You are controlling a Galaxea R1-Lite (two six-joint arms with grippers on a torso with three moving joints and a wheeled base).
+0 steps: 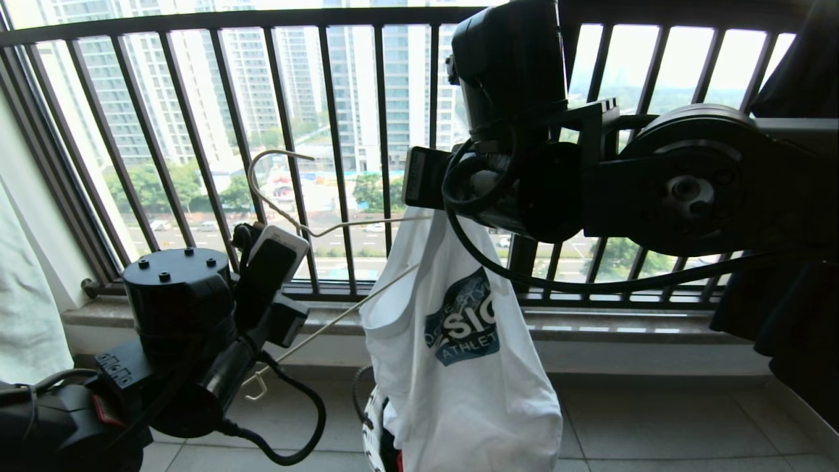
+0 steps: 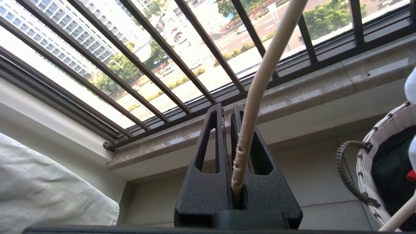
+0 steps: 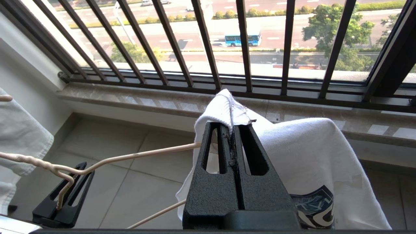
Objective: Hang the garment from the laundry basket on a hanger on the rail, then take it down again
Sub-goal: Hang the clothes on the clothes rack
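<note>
Garment hangs mid-air above the laundry basket on the floor, its top hem pinched in the right end effector. Left end effector is clamped on the hanger, whose long arm points rightward into the shirt; beyond stands the black railing.

Daylight pours through a black railing of vertical bars above a pale stone sill, with a tiled floor below and high-rise towers, trees and a road outside.
</note>
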